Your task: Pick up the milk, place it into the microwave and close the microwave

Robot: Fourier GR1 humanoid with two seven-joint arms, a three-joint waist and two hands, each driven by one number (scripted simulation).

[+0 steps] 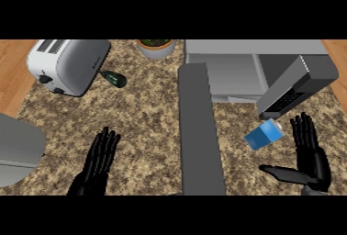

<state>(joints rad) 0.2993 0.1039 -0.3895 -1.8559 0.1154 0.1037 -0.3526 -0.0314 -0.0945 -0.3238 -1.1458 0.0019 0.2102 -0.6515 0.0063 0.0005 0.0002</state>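
The bench (pixel 142 119) has a speckled brown top with wood at both sides. The milk (pixel 263 136) is a small blue carton with a white top. It lies tilted on the bench, just below the front of the microwave (pixel 251 69) and just beside the right hand (pixel 313 161). The microwave is a grey box at the top right, and its door (pixel 200 133) is swung wide open, running down the middle of the view like a long dark grey slab. The milk sits to the right of that door, outside the microwave.

The right hand is at the lower right. Its fingers (pixel 305 133) are straight and point up, and the thumb sticks out to the left. They hold nothing. The milk is near the fingertips, but I cannot tell if it touches them.

The left hand (pixel 98 163) is at the lower left, flat over the bench, fingers straight and holding nothing.

A silver toaster (pixel 68 64) stands at the top left. A small dark green thing (pixel 115 79) lies just beside it. A plant pot (pixel 156 47) stands at the top, between the toaster and the microwave. A grey curved thing (pixel 17 147) shows at the left edge
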